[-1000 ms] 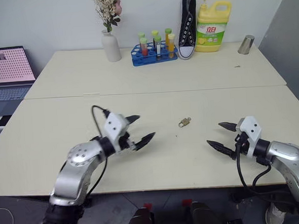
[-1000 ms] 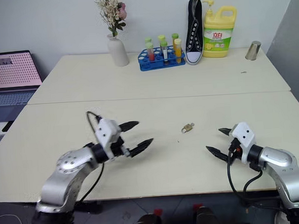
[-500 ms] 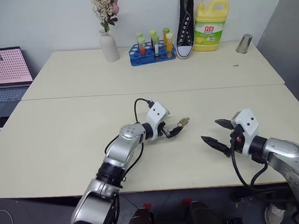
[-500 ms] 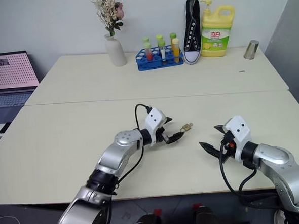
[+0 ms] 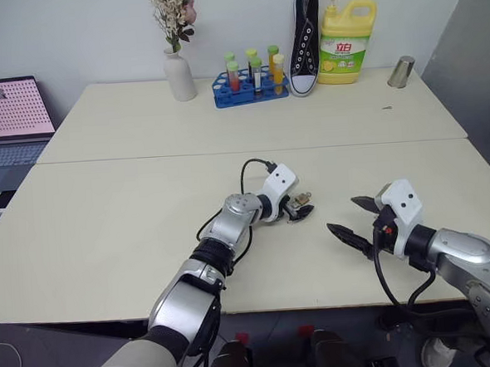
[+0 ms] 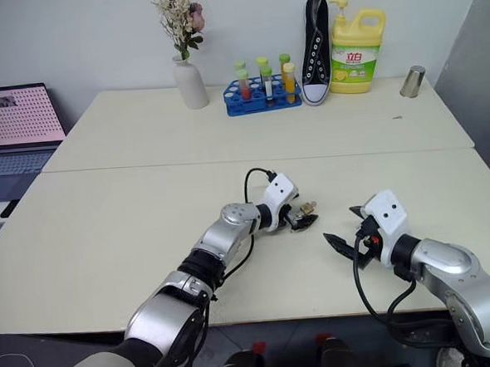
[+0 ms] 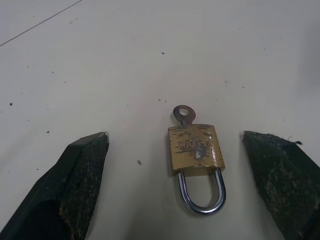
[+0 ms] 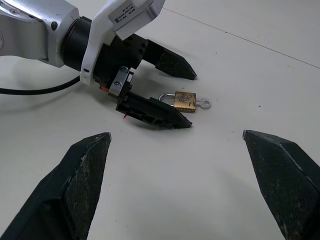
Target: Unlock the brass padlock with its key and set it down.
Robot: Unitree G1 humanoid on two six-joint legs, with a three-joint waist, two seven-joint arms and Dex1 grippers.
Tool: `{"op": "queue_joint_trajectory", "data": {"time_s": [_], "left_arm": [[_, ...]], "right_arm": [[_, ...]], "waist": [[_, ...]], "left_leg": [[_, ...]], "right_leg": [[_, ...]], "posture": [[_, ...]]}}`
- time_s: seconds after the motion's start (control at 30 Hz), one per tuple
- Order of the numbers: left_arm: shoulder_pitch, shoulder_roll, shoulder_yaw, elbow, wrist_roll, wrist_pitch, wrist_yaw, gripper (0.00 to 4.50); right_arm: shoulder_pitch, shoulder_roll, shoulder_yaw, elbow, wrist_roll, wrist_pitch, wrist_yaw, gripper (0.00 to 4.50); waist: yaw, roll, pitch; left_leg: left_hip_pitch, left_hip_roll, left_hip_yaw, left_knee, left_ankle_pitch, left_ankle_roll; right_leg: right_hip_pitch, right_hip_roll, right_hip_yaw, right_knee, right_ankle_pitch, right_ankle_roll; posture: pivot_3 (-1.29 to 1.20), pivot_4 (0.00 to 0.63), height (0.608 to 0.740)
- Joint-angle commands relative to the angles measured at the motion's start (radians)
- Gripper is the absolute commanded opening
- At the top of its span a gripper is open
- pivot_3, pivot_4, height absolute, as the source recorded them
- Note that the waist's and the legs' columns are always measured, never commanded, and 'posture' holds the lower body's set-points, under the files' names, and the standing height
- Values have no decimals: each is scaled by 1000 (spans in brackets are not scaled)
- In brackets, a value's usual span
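- left gripper [image 7: 176, 155] has swung in from the near left, jaws wide, now straddling the brass padlock [image 7: 195, 149]
- padlock flat on the tabletop [image 5: 106, 217], untouched, key [image 7: 183, 114] in it
- right gripper [image 5: 353, 216] barely budged, jaws wide

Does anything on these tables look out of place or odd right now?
One thing: a black sneaker stands on end against the wall on the far table, between the test tube rack and the yellow detergent bottle. The brass padlock shows scuffed, worn faces.
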Motion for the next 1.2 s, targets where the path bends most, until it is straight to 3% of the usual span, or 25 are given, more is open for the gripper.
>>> {"op": "queue_joint_trajectory", "data": {"time_s": [0.03,0.37,0.57,0.73,0.97,1.2], "left_arm": [[-15,-7,1,42,25,7,-9,4093],[10,15,-12,18,55,31,-43,997],[60,45,-15,-71,52,59,-80,970],[222,169,-7,-410,28,-97,-165,970],[378,349,14,-637,-11,-613,-269,970],[369,516,88,-549,201,-1260,-113,970]], "right_arm": [[1,-8,-16,-50,11,1,-8,4500],[-8,-4,-22,-48,16,1,-4,4500],[-16,-4,-18,-39,15,-18,12,4500],[-23,-13,-4,-35,3,-83,50,4500],[-16,-4,54,-13,-47,-239,103,4500],[-122,19,101,24,155,-102,204,4500]], "waist": [[0,0,0],[-2,0,0],[-5,0,0],[-13,1,-1],[6,1,-1],[1,0,-1]], "left_leg": [[0,0,0,0,0,0],[1,0,0,0,0,0],[1,0,0,0,0,0],[1,1,1,-1,2,-3],[1,1,0,-1,2,-4],[1,1,1,-1,0,-1]], "right_leg": [[0,0,0,0,0,0],[0,0,0,0,0,0],[0,0,0,1,0,0],[-1,0,1,1,0,0],[0,-1,1,-1,0,0],[0,-1,1,-1,0,0]], "posture": [[0,150,740],[0,150,740],[0,150,740],[0,150,740],[0,150,740],[0,150,740]]}}
